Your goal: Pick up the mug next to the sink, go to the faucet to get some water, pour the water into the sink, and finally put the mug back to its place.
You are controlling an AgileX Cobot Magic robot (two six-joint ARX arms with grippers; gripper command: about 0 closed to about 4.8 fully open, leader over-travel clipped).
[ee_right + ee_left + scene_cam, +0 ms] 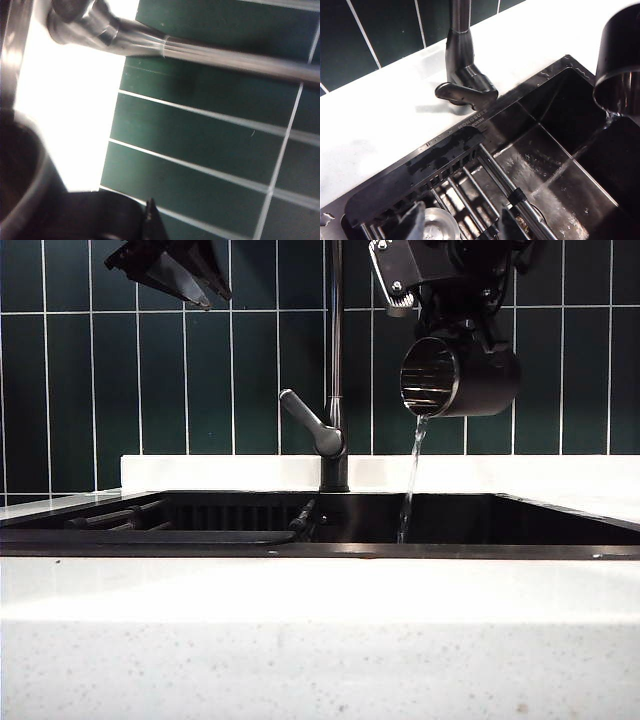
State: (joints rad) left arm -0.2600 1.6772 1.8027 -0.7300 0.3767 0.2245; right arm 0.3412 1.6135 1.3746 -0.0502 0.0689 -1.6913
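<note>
My right gripper (pixel 462 325), clamped on the mug (pixel 462 376), holds it tipped on its side right of the faucet (pixel 335 360), mouth toward it, water (pixel 412 475) falling into the sink (pixel 560 550), while my left gripper (pixel 180 275) hangs spread, far left.

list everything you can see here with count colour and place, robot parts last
mug: 1, black, steel inside, tipped on its side above the sink's right half
water: 1 thin clear stream, from mug rim into sink
sink: 1, black, set in the counter
faucet: 1, dark metal, grey lever, behind the sink's middle
rack: 1, dark bars, in the sink's left part
counter: 1, white speckled
wall tiles: dark green, behind
left gripper: jaws open, high on the left
right gripper: jaws shut on mug, upper right
</note>
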